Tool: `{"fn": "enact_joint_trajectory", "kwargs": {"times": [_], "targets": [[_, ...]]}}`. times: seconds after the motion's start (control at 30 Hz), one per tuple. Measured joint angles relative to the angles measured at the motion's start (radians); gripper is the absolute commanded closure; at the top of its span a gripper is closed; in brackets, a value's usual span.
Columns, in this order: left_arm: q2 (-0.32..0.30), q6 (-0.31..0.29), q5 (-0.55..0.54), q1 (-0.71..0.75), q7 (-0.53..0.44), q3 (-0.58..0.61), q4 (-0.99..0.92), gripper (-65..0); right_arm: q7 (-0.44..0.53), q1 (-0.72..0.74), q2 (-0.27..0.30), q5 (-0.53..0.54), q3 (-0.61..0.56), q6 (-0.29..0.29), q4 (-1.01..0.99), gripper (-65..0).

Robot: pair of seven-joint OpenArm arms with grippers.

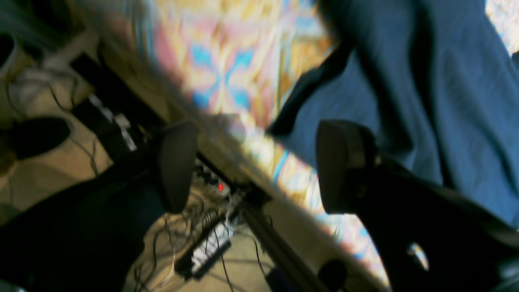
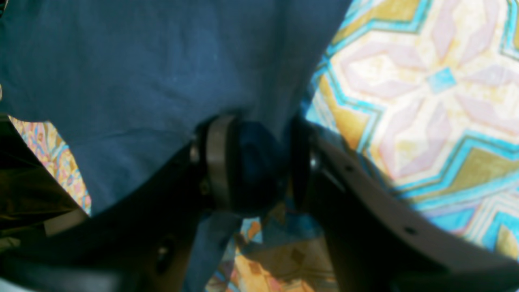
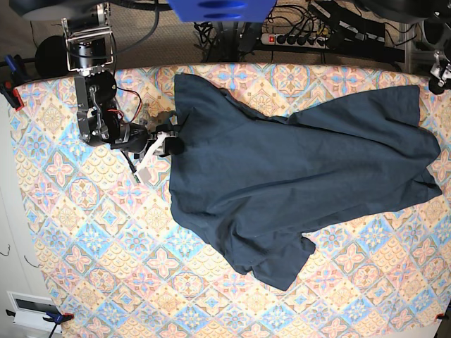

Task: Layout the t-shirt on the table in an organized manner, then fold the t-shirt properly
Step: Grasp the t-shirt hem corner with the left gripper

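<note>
The dark navy t-shirt (image 3: 296,169) lies spread and wrinkled across the patterned table (image 3: 84,232), one sleeve towards the front. At the shirt's left edge, my right gripper (image 3: 173,141) is part open around a fold of the fabric. The right wrist view shows that bunched fold of t-shirt (image 2: 121,81) between the two fingers of the right gripper (image 2: 255,160). In the blurred left wrist view, my left gripper (image 1: 259,162) stands part open over the table's edge (image 1: 243,138) with nothing between its fingers. The t-shirt (image 1: 425,101) lies just beyond its right finger (image 1: 344,166).
Past the table's far edge the floor holds a power strip and tangled cables (image 1: 211,243). More cables and a power strip (image 3: 303,35) lie behind the table in the base view. A clamp (image 3: 13,91) sits at the far left corner.
</note>
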Motion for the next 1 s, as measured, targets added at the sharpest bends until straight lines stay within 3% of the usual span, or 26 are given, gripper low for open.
{"fn": "enact_joint_trajectory", "kwargs": {"times": [0.13,0.23,0.33,0.67,1.0], "targets": [[0.042,-0.003,-0.002,0.077,-0.011,-0.001,0.132,-44.2,-0.003,0.000,-0.003,0.004,0.008,0.000,-0.004,-19.7],[0.085,-0.007,-0.003,0.103,-0.005,0.012,0.195,-44.2,-0.008,-0.009,-0.019,0.003,0.052,-0.001,-0.008,-11.3],[0.088,-0.003,0.003,0.100,0.000,0.044,0.197,-44.2,-0.025,-0.019,-0.060,-0.005,0.119,-0.004,-0.012,-0.6],[0.084,-0.007,0.138,-0.036,-0.012,0.046,0.196,-44.2,-0.036,-0.019,-0.062,-0.004,0.140,-0.003,-0.015,-0.4],[0.136,-0.004,0.230,-0.138,0.026,0.046,0.070,-44.2,-0.038,-0.025,-0.065,-0.004,0.155,-0.003,-0.011,-0.4]]}}
